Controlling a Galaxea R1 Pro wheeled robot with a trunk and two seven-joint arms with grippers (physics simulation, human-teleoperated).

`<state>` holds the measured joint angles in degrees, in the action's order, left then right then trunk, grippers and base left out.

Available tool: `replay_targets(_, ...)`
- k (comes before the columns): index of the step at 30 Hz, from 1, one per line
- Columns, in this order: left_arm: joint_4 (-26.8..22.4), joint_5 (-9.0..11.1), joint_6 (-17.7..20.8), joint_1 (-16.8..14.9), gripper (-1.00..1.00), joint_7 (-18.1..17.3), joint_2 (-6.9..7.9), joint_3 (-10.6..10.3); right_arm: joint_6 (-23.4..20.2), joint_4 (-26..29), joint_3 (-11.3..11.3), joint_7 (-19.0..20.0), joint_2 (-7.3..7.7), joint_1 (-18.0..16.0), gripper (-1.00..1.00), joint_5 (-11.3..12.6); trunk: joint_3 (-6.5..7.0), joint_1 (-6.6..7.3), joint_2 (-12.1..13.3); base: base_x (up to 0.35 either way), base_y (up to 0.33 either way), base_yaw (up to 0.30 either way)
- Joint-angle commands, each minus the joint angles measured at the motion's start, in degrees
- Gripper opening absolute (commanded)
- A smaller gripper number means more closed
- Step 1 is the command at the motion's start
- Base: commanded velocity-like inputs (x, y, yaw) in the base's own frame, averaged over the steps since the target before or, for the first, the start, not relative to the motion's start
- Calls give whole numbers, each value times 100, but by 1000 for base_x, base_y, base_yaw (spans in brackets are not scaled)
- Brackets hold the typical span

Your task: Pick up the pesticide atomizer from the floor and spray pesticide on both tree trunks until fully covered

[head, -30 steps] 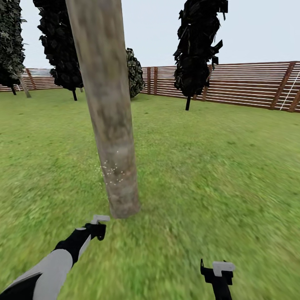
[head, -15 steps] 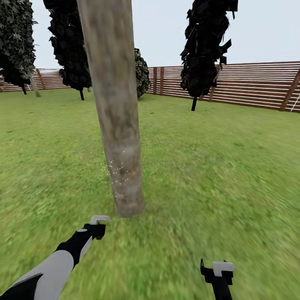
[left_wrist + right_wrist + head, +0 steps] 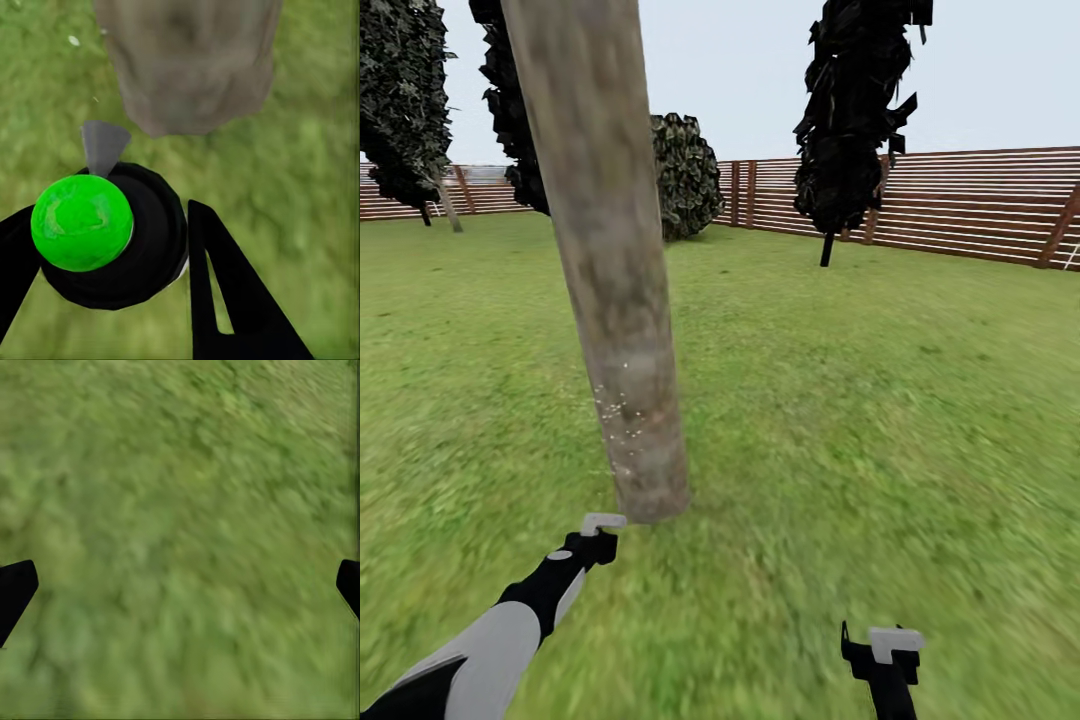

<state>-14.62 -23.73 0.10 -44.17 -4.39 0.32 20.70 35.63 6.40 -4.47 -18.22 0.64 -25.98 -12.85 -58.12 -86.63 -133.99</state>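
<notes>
Your left gripper (image 3: 598, 533) sits at the lower left of the head view, just short of the foot of the trunk (image 3: 605, 260). In the left wrist view that gripper (image 3: 112, 247) is clamped on the atomizer (image 3: 105, 236): a black round body with a bright green cap, held between the two black fingers (image 3: 225, 285), its grey nozzle pointing at the trunk (image 3: 187, 64) near the top of that frame.

The trunk runs from the top of the head view down to the middle, leaning a little to the left as it rises. Low on it, left of centre, you have a loose scatter of pale pesticide (image 3: 615, 415) specks; the bark above shows none that can be made out.

Your right gripper (image 3: 880, 650) is at the lower right of the head view, over bare lawn (image 3: 880, 420), well apart from the trunk. In the right wrist view its fingertips (image 3: 15, 589) show at the two side edges with grass between, so the jaws stand wide apart and hold nothing.

Further back, a fence (image 3: 980, 205) crosses the upper part of the head view. A black tree (image 3: 855, 110) stands at upper right, a round bush (image 3: 685, 175) just right of the trunk, and a second grey-green tree (image 3: 405, 100) at upper left.
</notes>
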Motion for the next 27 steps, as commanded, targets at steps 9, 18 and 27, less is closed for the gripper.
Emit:
replay_targets(9,-14,-44,69,-4,-100,143,-17,199,15,-3,-45,-15,-2,-4,100,-60,-5,1,-2,60,-273,176)
replay_targets(18,-15,-9,86,-4,-100,164,20,549,15,0,-45,-15,-2,-4,100,-60,-5,1,-2,98,-273,214)
replay_targets(27,-15,-15,78,-4,-100,167,-14,537,15,0,-45,-14,-2,-4,100,-60,-5,1,-2,37,-273,6)
